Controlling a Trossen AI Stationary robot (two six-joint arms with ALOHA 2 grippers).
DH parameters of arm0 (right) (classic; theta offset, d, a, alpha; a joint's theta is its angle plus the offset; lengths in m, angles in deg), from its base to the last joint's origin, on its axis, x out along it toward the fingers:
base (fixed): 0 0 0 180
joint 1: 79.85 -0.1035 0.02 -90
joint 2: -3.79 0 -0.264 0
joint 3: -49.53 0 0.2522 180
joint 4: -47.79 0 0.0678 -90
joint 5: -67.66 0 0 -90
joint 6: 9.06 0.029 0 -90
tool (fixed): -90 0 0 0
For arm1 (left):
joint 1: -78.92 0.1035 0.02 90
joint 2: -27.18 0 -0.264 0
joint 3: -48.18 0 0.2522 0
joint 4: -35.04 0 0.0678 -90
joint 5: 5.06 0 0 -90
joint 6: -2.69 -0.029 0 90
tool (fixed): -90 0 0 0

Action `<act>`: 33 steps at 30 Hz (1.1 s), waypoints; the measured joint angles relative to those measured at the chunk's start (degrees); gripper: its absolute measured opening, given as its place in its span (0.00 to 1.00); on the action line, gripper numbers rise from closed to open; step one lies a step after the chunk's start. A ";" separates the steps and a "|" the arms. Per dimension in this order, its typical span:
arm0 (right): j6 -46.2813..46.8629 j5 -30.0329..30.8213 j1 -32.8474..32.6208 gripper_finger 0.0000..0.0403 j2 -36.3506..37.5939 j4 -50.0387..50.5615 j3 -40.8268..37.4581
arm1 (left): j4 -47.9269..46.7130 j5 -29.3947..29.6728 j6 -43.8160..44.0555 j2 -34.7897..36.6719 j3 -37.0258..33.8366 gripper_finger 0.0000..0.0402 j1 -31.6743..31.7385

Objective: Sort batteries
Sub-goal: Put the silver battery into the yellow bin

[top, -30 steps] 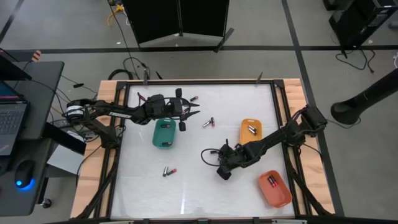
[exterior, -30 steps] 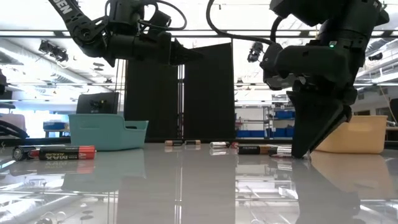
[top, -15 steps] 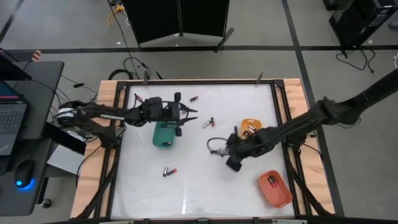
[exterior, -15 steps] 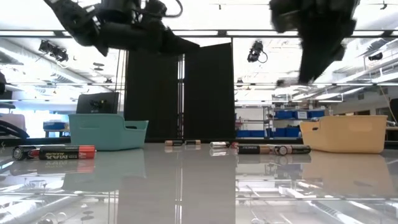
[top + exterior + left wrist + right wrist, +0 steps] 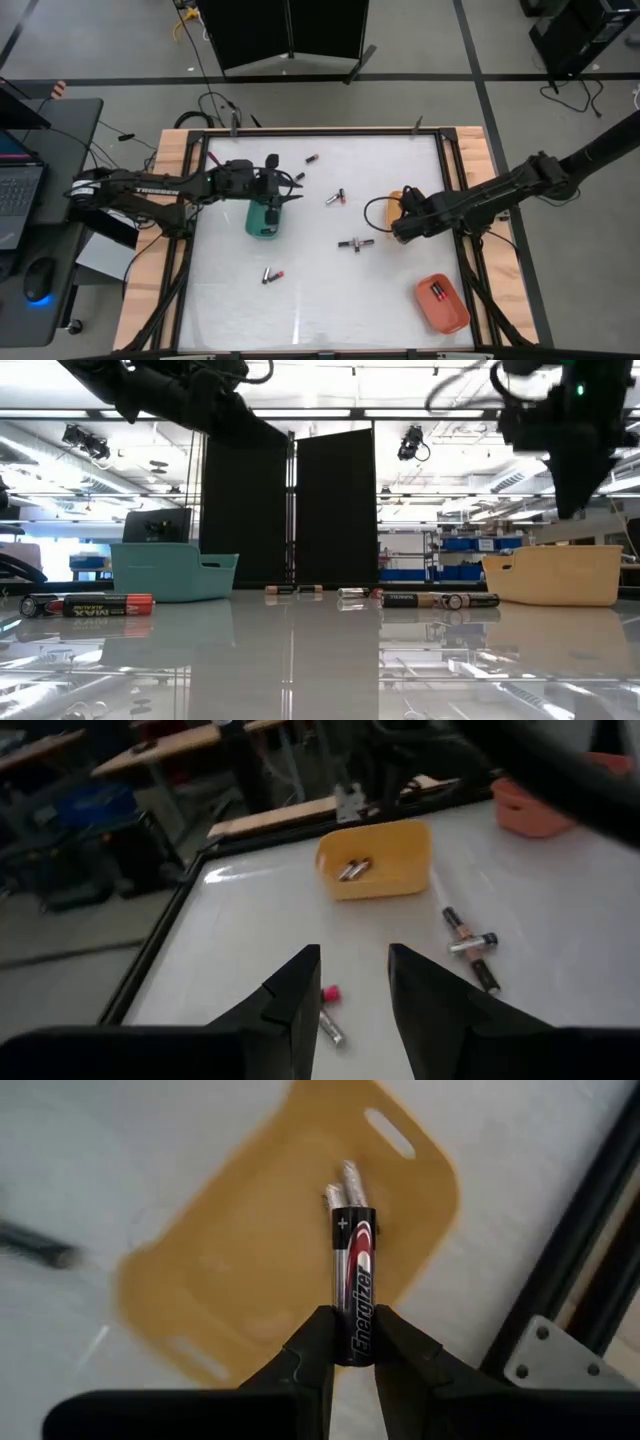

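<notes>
Your right jaws (image 5: 349, 1342) are clenching a battery (image 5: 353, 1302), hanging right above the orange tray (image 5: 240, 1270) holding two cells (image 5: 345, 1188) beyond the tips. You're placing now; next, release into it. Your left jaws (image 5: 352, 982) are gaping, empty, over the worktop (image 5: 560, 920) near the teal tray (image 5: 264, 217).

Teal plastic tray (image 5: 263, 217): table's left half.
Yellow-orange plastic tray (image 5: 290, 1245): right half.
Red-orange oval tray (image 5: 443, 304): front right.
Laptop (image 5: 14, 190): side desk.
</notes>
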 joint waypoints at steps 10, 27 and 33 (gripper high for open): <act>-13.16 -5.46 9.03 0.16 -0.06 -18.09 -9.38 | -7.13 4.52 3.70 0.00 0.00 0.31 -0.01; -27.17 -10.12 20.14 0.16 -0.50 -28.24 -16.60 | -12.46 4.94 9.52 -0.24 1.72 0.29 0.13; -27.16 -10.23 21.03 0.24 -0.50 -28.22 -16.76 | -17.28 7.56 10.01 -1.57 4.08 0.21 0.44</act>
